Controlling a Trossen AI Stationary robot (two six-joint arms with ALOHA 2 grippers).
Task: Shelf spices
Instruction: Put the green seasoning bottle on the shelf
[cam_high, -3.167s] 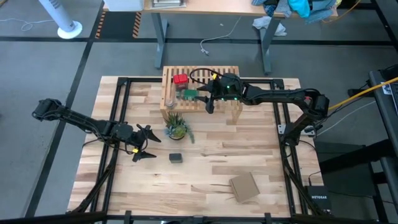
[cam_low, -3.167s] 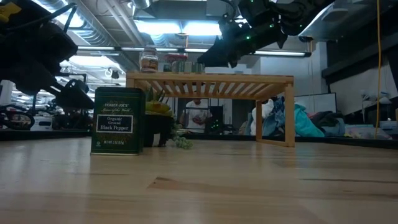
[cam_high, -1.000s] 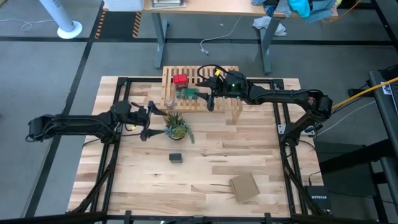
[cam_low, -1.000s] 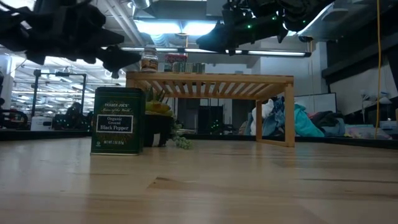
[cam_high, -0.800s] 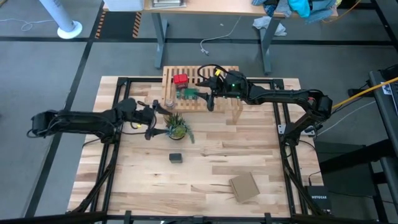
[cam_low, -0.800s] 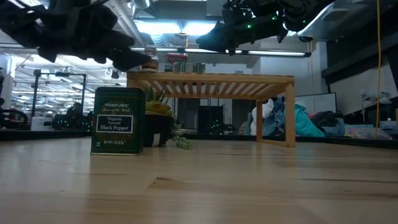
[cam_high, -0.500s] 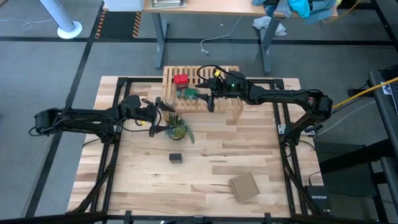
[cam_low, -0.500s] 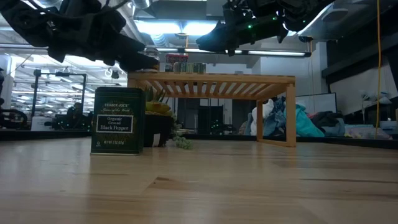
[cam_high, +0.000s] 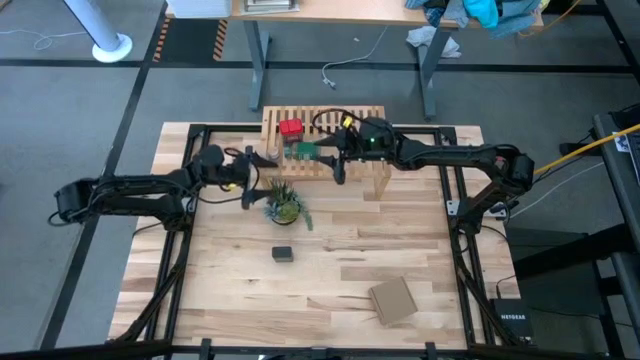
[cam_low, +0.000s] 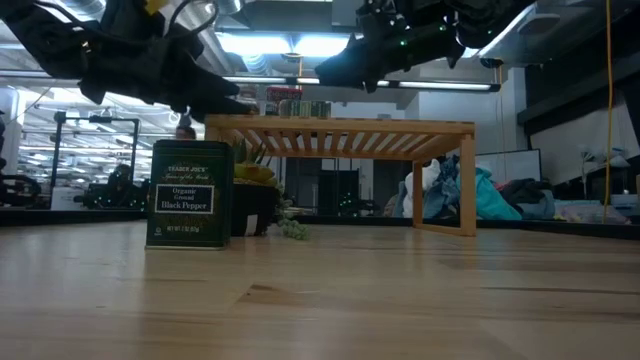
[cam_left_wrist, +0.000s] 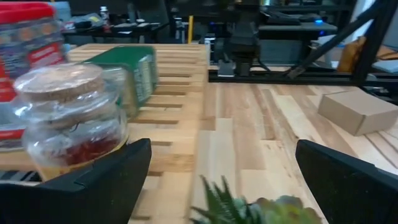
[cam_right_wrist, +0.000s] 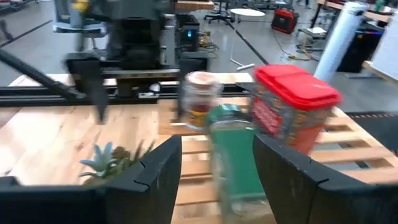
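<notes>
The shelf (cam_high: 322, 140) stands at the table's far middle. On its left half stand the red tin (cam_high: 290, 128), the green-capped jar (cam_high: 303, 150) and the small clear cork-lidded jar (cam_left_wrist: 71, 118). The dark tin (cam_high: 283, 253) stands on the table nearer the front. My left gripper (cam_high: 255, 178) is open at the shelf's left near corner, and the cork-lidded jar sits just outside one finger (cam_left_wrist: 106, 180). My right gripper (cam_high: 337, 162) hovers open over the shelf. The green-capped jar (cam_right_wrist: 233, 155) shows ahead, between its fingers.
A small potted plant (cam_high: 284, 205) stands on the table just in front of the shelf, under my left gripper. A brown cardboard piece (cam_high: 392, 300) lies near the front right. Bare tabletop lies between plant, tin and cardboard.
My left gripper, still open, has swung toward the table's far edge and a little right, over the plant and up to the shelf's left near corner. In the low view it now covers the small clear jar.
</notes>
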